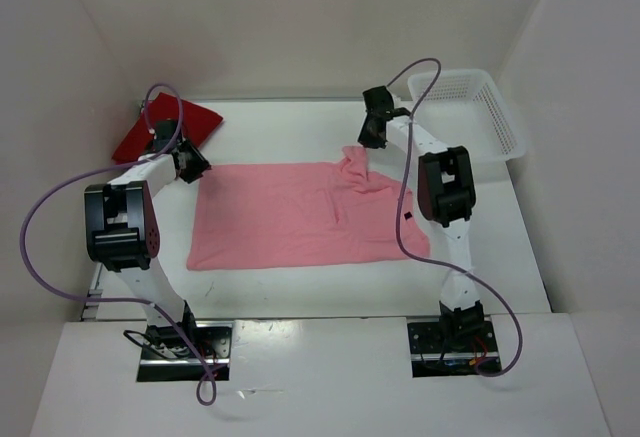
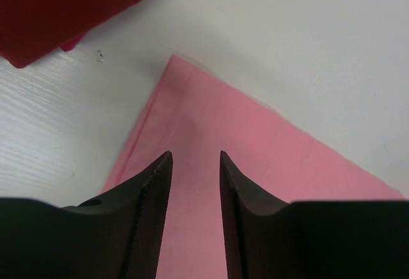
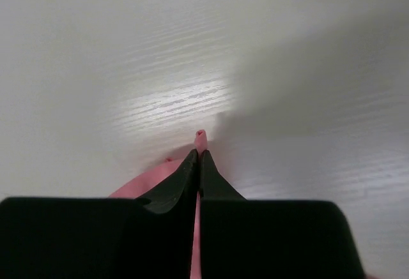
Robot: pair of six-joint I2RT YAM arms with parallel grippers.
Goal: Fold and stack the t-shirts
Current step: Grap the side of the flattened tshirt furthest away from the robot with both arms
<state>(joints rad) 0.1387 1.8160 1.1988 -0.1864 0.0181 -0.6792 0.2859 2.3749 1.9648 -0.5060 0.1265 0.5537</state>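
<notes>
Basket (image 1: 505, 122) appears only overhead; right claw (image 3: 199, 154) pinches pink shirt (image 1: 300, 217).

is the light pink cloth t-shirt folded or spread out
Spread out: the light pink cloth t-shirt lies flat across the white table, only its far right corner lifted where the shut right gripper pinches it.

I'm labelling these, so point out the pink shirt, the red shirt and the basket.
pink shirt (image 1: 290, 222): top view, middle of the cloth.
red shirt (image 1: 200, 119): top view, its right corner.
basket (image 1: 499, 109): top view, its right wall.
</notes>
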